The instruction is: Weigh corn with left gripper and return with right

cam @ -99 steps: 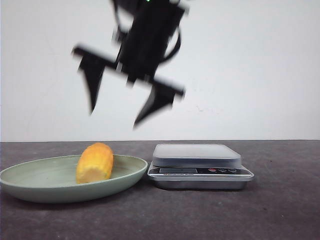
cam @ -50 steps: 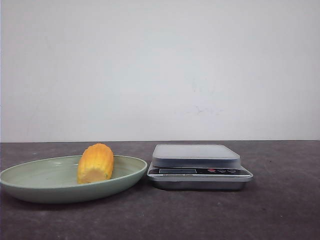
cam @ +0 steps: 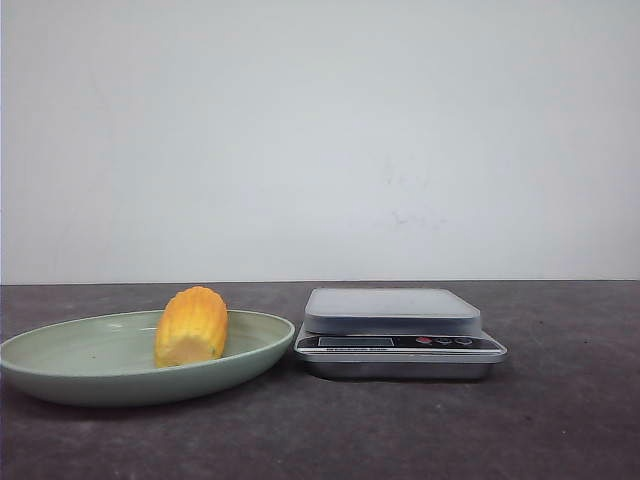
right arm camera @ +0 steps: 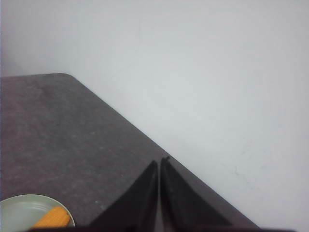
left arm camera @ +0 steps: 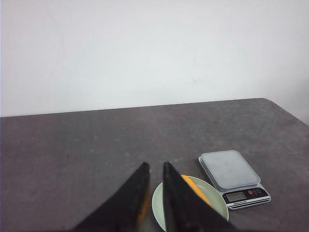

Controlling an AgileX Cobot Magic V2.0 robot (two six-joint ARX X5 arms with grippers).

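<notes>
Gone from the front view since several seconds ago: the black gripper that hung blurred above the plate and scale. Corn, plate and scale sit where they were.

Table (cam: 560, 430): dark grey, speckled, white wall behind.

Plate (cam: 60, 375): pale green, shallow, on the table's left side in the front view, its right rim just beside the scale, contact unclear.

Scale (cam: 400, 345): metal body, grey platform with nothing on it, display and small buttons on the front face. Readout too small to read.

Corn (cam: 190, 326): lies on its side in the plate, right of the plate's centre, pale cut end toward the camera. Nothing is touching it. In the left wrist view it shows as an orange strip partly hidden behind the fingers; in the right wrist view it lies in the plate at the frame edge.

Left gripper (left arm camera: 155, 169): high above the table, over the plate, fingers nearly together with a thin gap, holding nothing.

Right gripper (right arm camera: 160, 163): high, over the table edge near the wall, fingertips pressed together, holding nothing.
</notes>
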